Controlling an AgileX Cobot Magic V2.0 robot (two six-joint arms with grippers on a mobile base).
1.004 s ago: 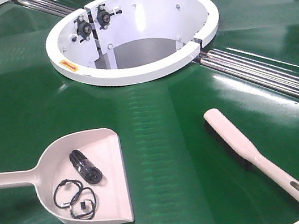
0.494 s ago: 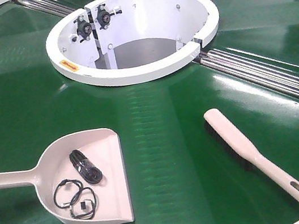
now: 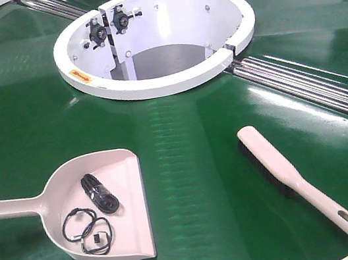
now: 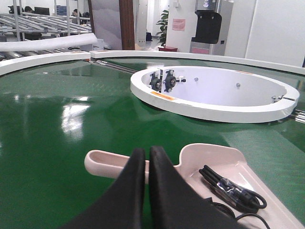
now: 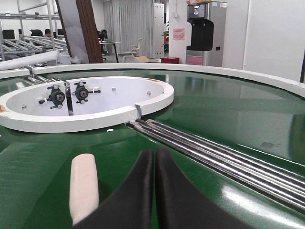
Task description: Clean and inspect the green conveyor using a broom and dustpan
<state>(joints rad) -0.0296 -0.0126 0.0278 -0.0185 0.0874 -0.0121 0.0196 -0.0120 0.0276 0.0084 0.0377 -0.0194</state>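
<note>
Green conveyor (image 3: 183, 142) glossy, no debris seen. Dustpan (image 3: 122, 178) lies front-left, black cable bits (image 3: 98, 193) inside; broom (image 3: 299, 179) front-right, well apart. Left gripper (image 4: 145, 155), right gripper (image 5: 155, 155): pressed together, empty. Sweeping looks done; inspection, emptying remain.

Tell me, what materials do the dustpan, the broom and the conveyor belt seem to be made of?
The dustpan and the broom look like smooth, matte beige-pink moulded plastic. The green conveyor looks like glossy rubber or PVC, since it mirrors the ceiling lights; which one I cannot tell.
</note>
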